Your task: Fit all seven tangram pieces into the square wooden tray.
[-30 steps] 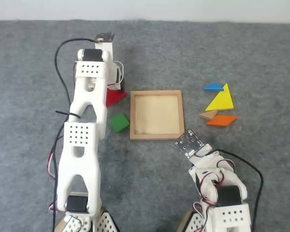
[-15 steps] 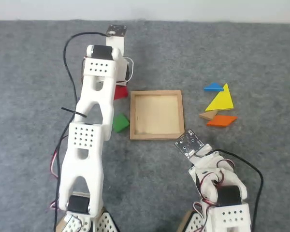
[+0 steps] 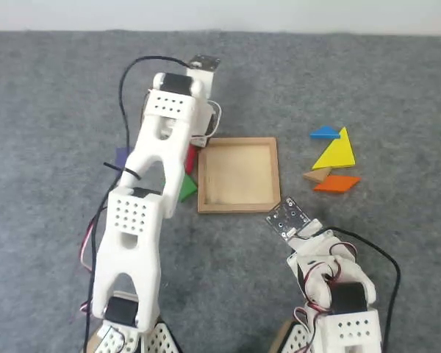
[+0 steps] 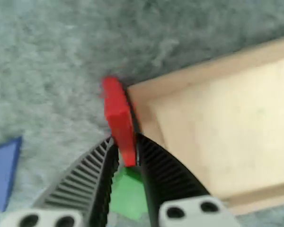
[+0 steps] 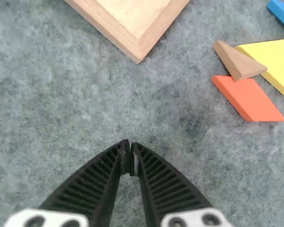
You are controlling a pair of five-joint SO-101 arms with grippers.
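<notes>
Left gripper: jaws narrow, clamped on the red piece, which stands on edge with its long axis running straight out from the fingertips. The piece is at the outer corner of the tray, along its side wall; contact with the rim cannot be judged. The tray floor lies to one side of the held piece, so the coming move looks like a short sideways shift over the wall, then a lay-flat. Tray holds 0 of 7. Green piece sits on the tabletop under the jaws, dark blue triangle further out. Right gripper: jaws closed, holding nothing, short of the tray's near corner and farther from the yellow triangle, orange piece, brown triangle and small blue triangle. No legible print on the pieces or tray.
</notes>
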